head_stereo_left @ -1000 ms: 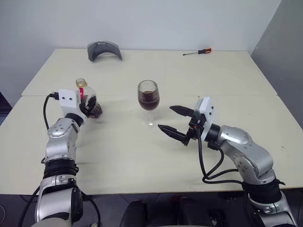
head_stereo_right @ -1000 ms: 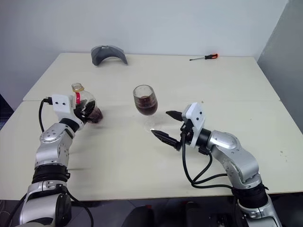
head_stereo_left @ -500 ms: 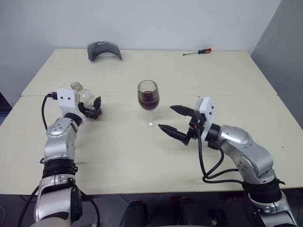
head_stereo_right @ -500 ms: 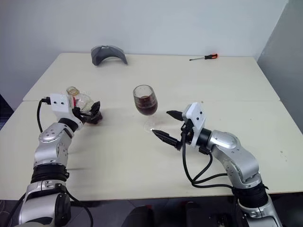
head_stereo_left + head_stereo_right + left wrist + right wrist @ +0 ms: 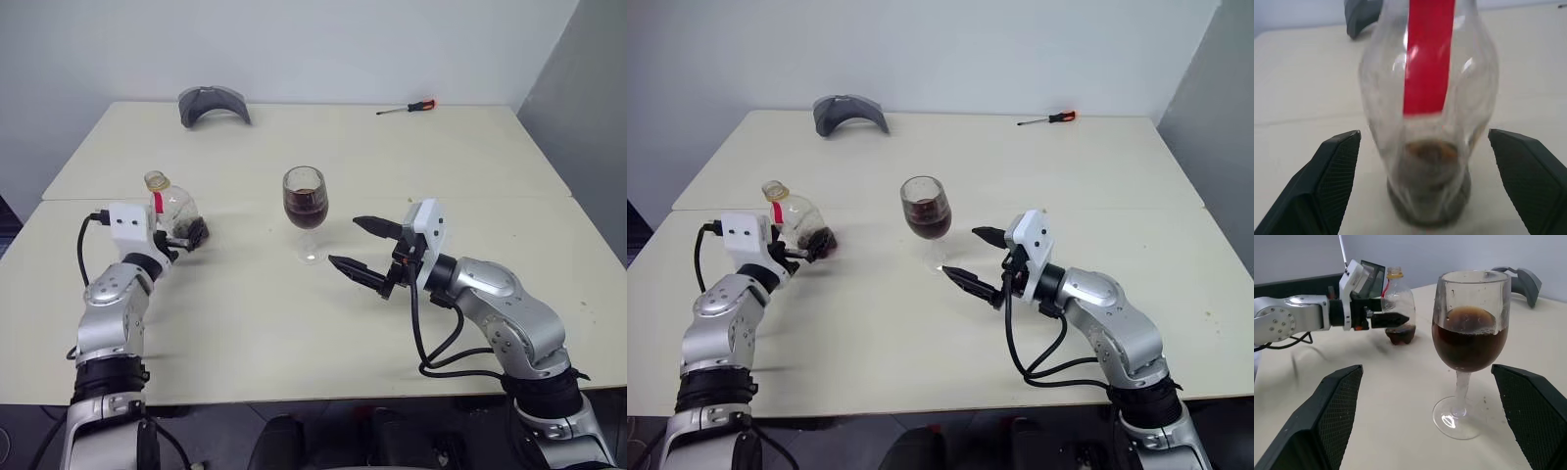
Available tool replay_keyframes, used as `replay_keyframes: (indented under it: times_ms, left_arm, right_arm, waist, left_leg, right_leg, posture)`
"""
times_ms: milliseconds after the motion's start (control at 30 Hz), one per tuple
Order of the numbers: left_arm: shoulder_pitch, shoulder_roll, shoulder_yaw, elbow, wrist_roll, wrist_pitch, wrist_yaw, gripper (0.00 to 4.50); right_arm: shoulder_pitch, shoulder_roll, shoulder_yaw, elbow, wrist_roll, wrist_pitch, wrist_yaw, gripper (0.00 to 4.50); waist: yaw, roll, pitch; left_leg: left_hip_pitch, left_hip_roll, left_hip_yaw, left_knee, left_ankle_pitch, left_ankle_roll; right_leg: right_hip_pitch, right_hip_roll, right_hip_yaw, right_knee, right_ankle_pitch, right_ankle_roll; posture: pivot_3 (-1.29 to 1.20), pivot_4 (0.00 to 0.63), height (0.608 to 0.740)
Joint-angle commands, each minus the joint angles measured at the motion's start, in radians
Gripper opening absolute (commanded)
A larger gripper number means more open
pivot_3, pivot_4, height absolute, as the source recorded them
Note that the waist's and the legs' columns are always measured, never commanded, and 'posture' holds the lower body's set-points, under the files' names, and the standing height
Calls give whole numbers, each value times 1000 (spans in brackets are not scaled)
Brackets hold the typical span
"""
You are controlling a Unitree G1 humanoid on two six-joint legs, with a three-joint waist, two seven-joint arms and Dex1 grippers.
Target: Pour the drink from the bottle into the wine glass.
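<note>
The wine glass (image 5: 1469, 352) stands upright mid-surface (image 5: 294, 333), its bowl about half full of dark drink (image 5: 1469, 345). The right gripper (image 5: 361, 247) hovers just beside its foot, jaws spread. Farther left, the bottle (image 5: 798, 217) stands upright with only a dark remnant at the bottom. A second ago the left gripper (image 5: 803, 247) clasped it; now its jaws stand spread either side, drawn slightly back.

Cream table (image 5: 294, 137), pale walls (image 5: 294, 49)
</note>
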Motion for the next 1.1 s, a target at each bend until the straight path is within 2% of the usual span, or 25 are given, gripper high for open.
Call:
replay_keyframes:
  times_ms: [33, 233, 433, 567, 733, 933, 1100]
  left_arm:
    - [23, 31, 41, -124, -27, 36, 2, 4484]
    - [138, 40, 83, -310, -70, 148, 8, 4484]
    - [306, -36, 77, -573, -136, 268, 38, 4484]
    - [380, -115, 23, -740, -172, 335, 82, 4484]
    - [403, -201, -54, -836, -163, 387, 162, 4484]
    - [440, -245, -130, -900, -98, 440, 263, 4484]
    - [505, -268, -185, -976, -32, 412, 310, 4484]
  right_arm:
    - [-4, -3, -15, -25, 5, -18, 5, 4500]
    - [38, -25, -33, -58, 16, -10, 3, 4500]
    - [113, -28, -60, -115, 5, -8, -58, 4500]
    - [193, -20, -55, -171, -49, 11, -161, 4500]
    - [256, 19, -26, -157, -196, 31, -340, 4500]
    - [359, 109, -67, -173, -311, 56, -529, 4500]
    - [405, 157, -36, -196, -372, 63, -587, 4500]
  waist:
    - [2, 0, 0]
    - [0, 0, 0]
    - [2, 0, 0]
    - [10, 0, 0]
    - [19, 0, 0]
    - [21, 0, -1]
    - [21, 1, -1]
  left_leg:
    - [0, 0, 0, 0, 0, 1]
    - [0, 0, 0, -1, 0, 1]
    - [1, 0, -1, -1, -1, 2]
    - [1, 0, -1, -1, -1, 2]
    - [2, 0, 0, -1, -1, 2]
    - [2, 0, 0, -2, -1, 2]
    - [3, 0, 0, -2, -1, 2]
  right_leg:
    - [0, 0, 0, 0, 0, 0]
    - [1, 0, 0, -2, 0, 0]
    - [2, 0, 0, -4, 0, 0]
    - [4, 0, 0, -4, 0, 0]
    - [5, 0, 0, -4, 0, 0]
    - [4, 1, 1, -4, 0, 0]
    - [4, 1, 2, -5, 0, 0]
  posture:
    - [0, 150, 740]
    - [0, 150, 740]
    - [0, 150, 740]
    - [0, 150, 740]
    - [0, 150, 740]
    - [0, 150, 740]
    - [0, 150, 740]
